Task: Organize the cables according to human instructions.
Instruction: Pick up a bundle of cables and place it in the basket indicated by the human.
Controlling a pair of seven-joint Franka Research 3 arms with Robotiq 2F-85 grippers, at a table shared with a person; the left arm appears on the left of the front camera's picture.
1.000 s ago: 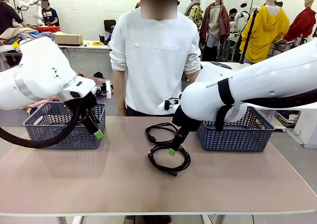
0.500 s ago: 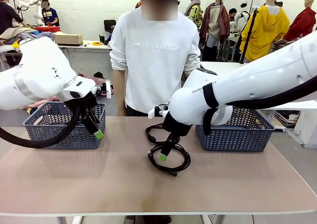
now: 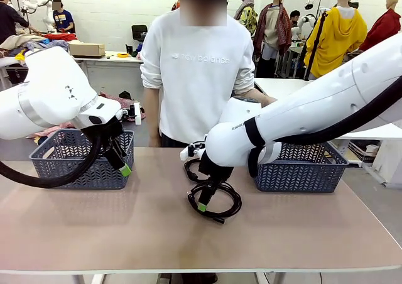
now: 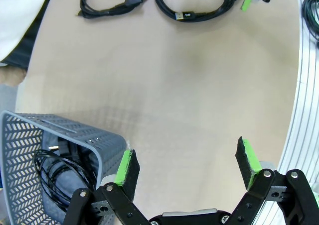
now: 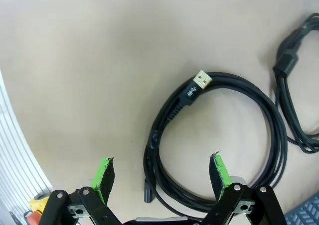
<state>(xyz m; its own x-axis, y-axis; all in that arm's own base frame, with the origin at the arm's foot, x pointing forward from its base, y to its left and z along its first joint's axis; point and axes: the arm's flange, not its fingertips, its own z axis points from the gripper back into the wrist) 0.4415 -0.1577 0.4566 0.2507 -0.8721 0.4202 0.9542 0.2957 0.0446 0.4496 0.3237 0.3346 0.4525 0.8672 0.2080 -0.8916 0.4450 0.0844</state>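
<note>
Entry 1, right gripper [image 5: 162, 177]: spread wide, pinching nothing. Poised low over the near cable coil [image 5: 153, 144] at the middle of the table [image 3: 125, 234]. One side arc of the ring between the green pads [image 5: 104, 175], one pad outside the loop, the other over its hollow.

Entry 2, near cable coil: black, several turns, flat on the table. USB-type plug [image 5: 201, 78] resting on the far arc, a small plug end low down near the gripper.

Entry 3, far cable coil [image 4: 130, 1]: flat on the table, close beside the near one on the side of the person [image 3: 198, 76], seemingly apart from it.

Entry 4, left gripper [image 4: 187, 164]: spread wide, empty, held above the table just beside the left basket [image 4: 99, 148]. Black cord [image 4: 50, 170] already coiled inside that basket.

Entry 5, right basket [image 3: 301, 171]: partly behind the right arm, contents not tellable.

Handling note, by judgement:
- Lower straight down until both pads bracket every turn of the arc.
- Pinch across the whole bundle, away from the plug ends, to keep the coil from unwinding.
- Keep clear of the far cable coil to avoid dragging it along.
- Lift vertically before travelling sideways.
- Destination basket per the person's sign. No gesture legible here, so confirm before carrying.
</note>
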